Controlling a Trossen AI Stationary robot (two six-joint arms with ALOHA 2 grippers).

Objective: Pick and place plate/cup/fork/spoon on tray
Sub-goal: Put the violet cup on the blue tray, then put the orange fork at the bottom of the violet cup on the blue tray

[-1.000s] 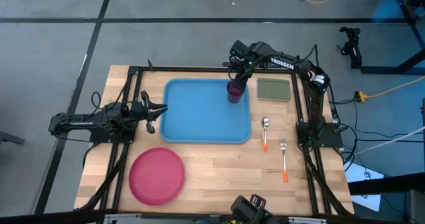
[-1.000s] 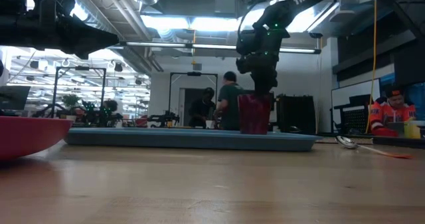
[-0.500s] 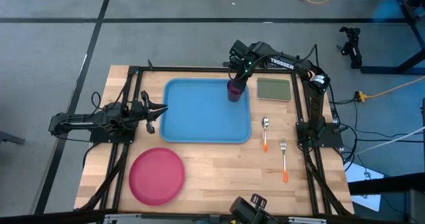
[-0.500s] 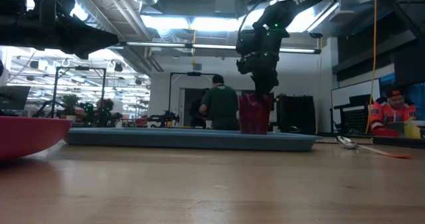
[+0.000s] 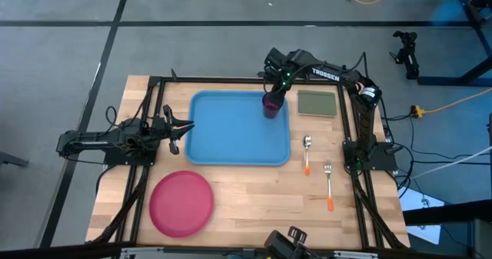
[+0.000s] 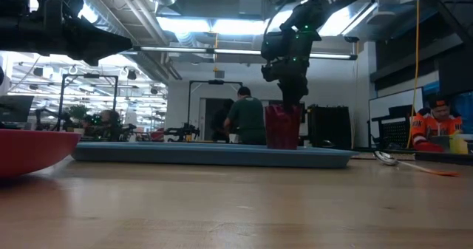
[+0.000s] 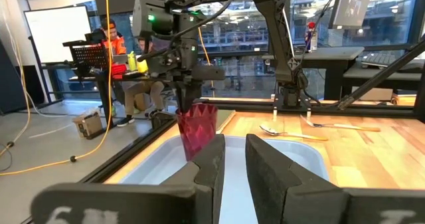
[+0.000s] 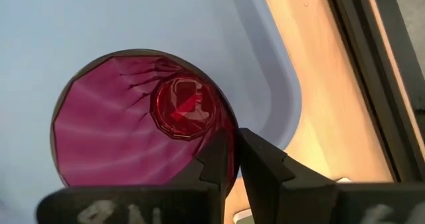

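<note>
Over at the far right corner of the tray (image 5: pixel 238 128), the right gripper (image 5: pixel 274 90) has the cup (image 5: pixel 270 105) pinched by its rim, one finger inside the wall and one outside, as the right wrist view shows. Across the last second almost nothing has shifted: the cup sits at the same spot and looks, from table height, to be standing on the tray floor or a hair above it; I cannot tell which. To my eye that means the placing is all but done and only the letting go is left, since the fingers are closed on the rim yet.

The left gripper (image 5: pixel 178 128) waits just off the tray's left edge, its fingers nearly together with a thin gap between and nothing in them.

Three things are not on the tray: the plate (image 5: pixel 181 203) lies on the wood at the near left, well apart from the cup, while the spoon (image 5: pixel 307 153) and fork (image 5: pixel 328 184) lie side by side to the tray's right. A green pad (image 5: pixel 316 104) sits beside the cup's corner.

The table (image 5: pixel 254 205) is pale butcher-block. Behind it runs a bright workshop; one person in a dark green top has moved a little across the doorway, and another in orange sits at the far right.
</note>
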